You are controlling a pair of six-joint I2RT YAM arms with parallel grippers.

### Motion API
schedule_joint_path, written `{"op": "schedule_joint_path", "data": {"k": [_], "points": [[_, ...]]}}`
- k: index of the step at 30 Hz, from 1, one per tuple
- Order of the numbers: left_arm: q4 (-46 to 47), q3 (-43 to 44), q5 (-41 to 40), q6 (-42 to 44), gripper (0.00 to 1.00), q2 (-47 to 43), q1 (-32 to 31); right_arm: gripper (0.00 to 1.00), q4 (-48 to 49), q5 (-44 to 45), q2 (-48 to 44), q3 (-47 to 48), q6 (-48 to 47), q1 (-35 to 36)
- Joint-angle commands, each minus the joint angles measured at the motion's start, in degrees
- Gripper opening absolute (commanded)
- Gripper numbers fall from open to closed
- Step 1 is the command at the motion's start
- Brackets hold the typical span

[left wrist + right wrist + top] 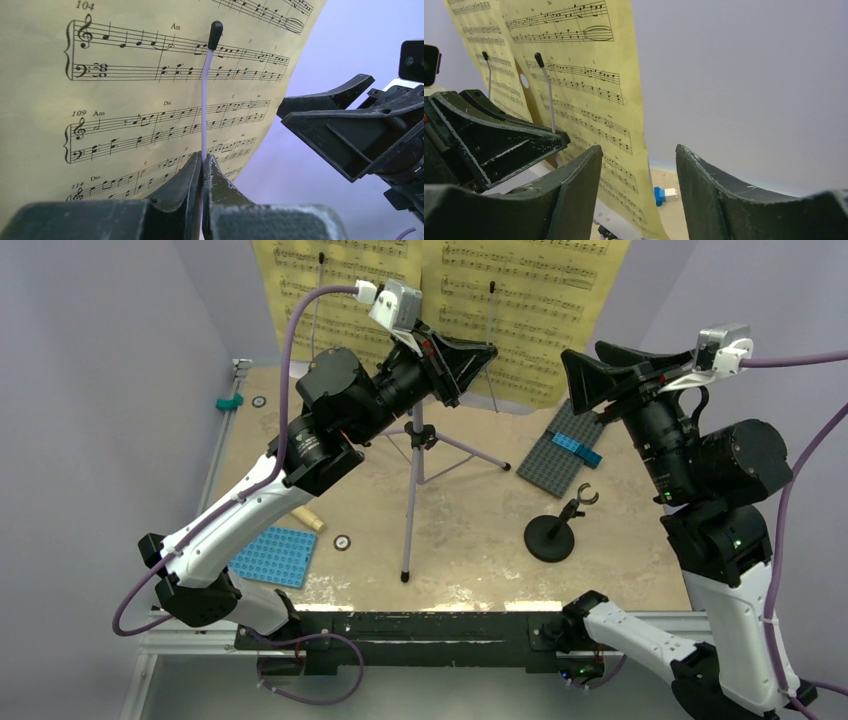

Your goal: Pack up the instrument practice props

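Closely, lilac walls flank tabletop bearing music stand.

Both arms share one build: left arm and right arm have white link shells and black cylindrical joint housings. A lilac cable runs along each to a white-and-grey camera block at the wrist. Left gripper and right gripper have matte black wedge fingers with pale scuffed edges. Small green lights show on the right arm's joints. A black rail carries the bases at the table's near edge.
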Motion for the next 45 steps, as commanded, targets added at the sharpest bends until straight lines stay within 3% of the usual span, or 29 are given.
{"op": "schedule_joint_path", "data": {"k": [1, 7, 10, 13, 20, 24, 34, 45], "points": [[2.9, 0.9, 1.4, -0.5, 0.00, -0.5, 0.1, 0.63, 1.4, 0.2, 1.0, 0.1, -0.2, -0.2], [2.9, 0.9, 1.4, -0.5, 0.00, -0.5, 0.1, 0.65, 0.3, -0.7, 3.9, 3.1, -0.7, -0.2], [2.9, 0.7, 1.4, -0.7, 0.00, -0.4, 0.1, 0.60, 0.2, -0.8, 4.6, 3.9, -0.9, -0.2], [2.9, 0.6, 1.4, -0.7, 0.00, -0.5, 0.2, 0.51, 0.5, -0.5, 4.3, 3.5, -1.1, -0.2], [2.9, 0.6, 2.8, -0.8, 0.00, -0.5, 0.2, 0.15, 0.4, 0.3, 3.3, 3.1, -1.3, -0.2], [2.9, 0.5, 2.6, -0.8, 0.00, -0.7, 0.1, 0.00, 0.1, 0.7, 2.2, 2.5, -1.0, -0.2], [5.0, -0.7, 1.9, -0.1, 0.00, -1.2, 0.2, 0.00, -0.1, 1.7, -7.0, -6.2, -0.4, -0.2], [7.9, -1.1, 0.2, -0.6, 0.00, -0.4, 0.2, 0.00, -4.3, -5.1, -18.5, -11.1, 0.3, -0.2]]}}
